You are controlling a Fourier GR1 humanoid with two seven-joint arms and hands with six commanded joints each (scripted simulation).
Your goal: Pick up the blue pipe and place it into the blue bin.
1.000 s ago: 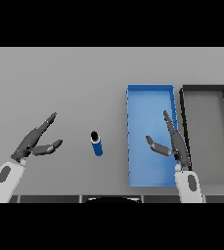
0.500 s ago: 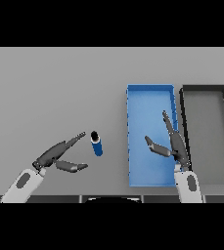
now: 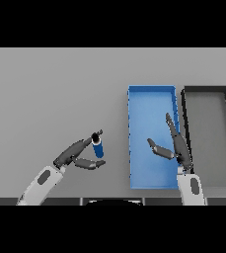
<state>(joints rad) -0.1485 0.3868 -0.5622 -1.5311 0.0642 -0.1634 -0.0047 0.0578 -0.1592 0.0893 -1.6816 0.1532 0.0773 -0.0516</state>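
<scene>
A short blue pipe [image 3: 98,147] with a dark open end stands on the grey table, left of the blue bin [image 3: 152,102]. My left hand [image 3: 76,154] has reached it from the lower left. Its straight fingers touch the pipe's top and the thumb lies just below the pipe's base, not closed round it. My right hand [image 3: 176,146] hovers open over the near right part of the blue bin, fingers pointing away and thumb out to the left. The bin holds nothing.
A black bin [image 3: 208,94] of the same shape stands right beside the blue one, at the table's right edge. The grey table [image 3: 50,94] stretches to the left and far side.
My left hand has swept right and slightly nearer, from well left of the pipe to touching it. The pipe, both bins and my right hand have stayed put.
</scene>
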